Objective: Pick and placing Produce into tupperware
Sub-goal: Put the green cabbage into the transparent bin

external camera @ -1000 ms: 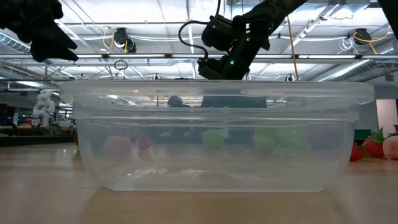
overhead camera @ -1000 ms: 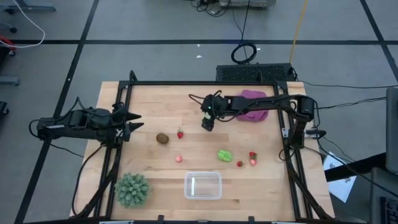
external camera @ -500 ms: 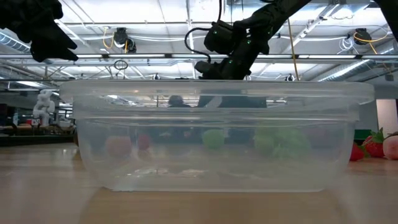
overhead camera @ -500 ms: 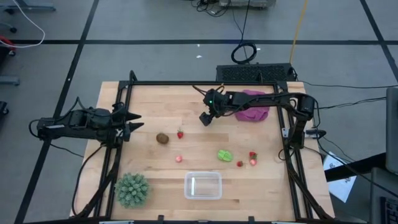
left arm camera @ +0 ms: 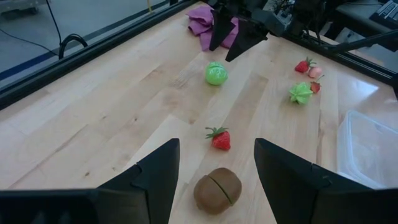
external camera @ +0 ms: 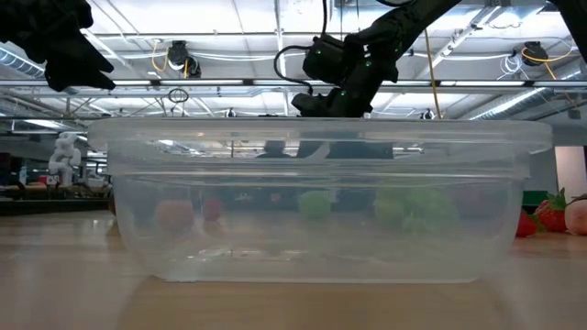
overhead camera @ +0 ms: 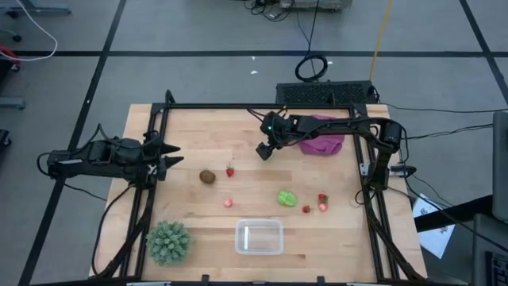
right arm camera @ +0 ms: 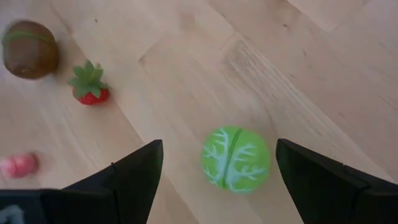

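The clear tupperware (overhead camera: 259,237) sits near the front edge of the wooden tabletop (overhead camera: 198,127), and nothing lies inside it; in the low view its walls (external camera: 321,202) fill the picture, with produce showing only as blurs through the plastic. No label or writing can be read on it or on anything else.

The produce is spread over the tabletop. There are two light-green pieces: a round cabbage-like ball (right arm camera: 236,158) right under the right arm, and a leafy one (overhead camera: 286,198) behind the tupperware towards the right. One brown kiwi (overhead camera: 207,176) lies left of centre, with a strawberry (overhead camera: 230,170) just beside it. A pinkish piece (overhead camera: 228,202) lies alone between the kiwi and the tupperware. Three small red pieces (overhead camera: 321,202) cluster right of the leafy green one.

A spiky green plant (overhead camera: 169,242) stands at the front left, beside the tupperware. A purple cloth (overhead camera: 321,143) lies at the back right.

The right tool (overhead camera: 266,151) hovers over the green ball, fingers spread wide, holding nothing. The left tool (overhead camera: 168,155) waits at the left edge, facing the kiwi (left arm camera: 217,190), fingers apart and empty.
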`<action>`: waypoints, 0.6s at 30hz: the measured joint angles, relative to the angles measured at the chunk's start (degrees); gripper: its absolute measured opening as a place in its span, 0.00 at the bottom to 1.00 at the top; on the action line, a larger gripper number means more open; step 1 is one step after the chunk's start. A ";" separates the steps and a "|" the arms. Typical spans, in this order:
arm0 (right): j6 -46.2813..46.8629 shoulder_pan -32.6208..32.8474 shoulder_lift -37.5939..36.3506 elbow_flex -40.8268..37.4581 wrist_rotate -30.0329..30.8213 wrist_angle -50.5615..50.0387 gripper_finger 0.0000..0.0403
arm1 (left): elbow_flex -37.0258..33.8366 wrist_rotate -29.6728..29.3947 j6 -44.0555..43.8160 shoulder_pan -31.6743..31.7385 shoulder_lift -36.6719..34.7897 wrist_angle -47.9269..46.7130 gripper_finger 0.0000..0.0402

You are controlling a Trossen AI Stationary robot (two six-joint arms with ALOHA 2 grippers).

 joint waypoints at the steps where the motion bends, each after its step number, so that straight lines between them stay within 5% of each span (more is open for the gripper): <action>1: -0.46 0.04 0.00 0.00 0.06 -0.27 0.76 | 0.00 0.01 0.01 0.00 0.00 0.00 0.53; 18: -3.91 3.79 4.96 0.00 2.80 -0.20 0.75 | 0.00 -0.01 0.02 0.00 0.00 0.00 0.53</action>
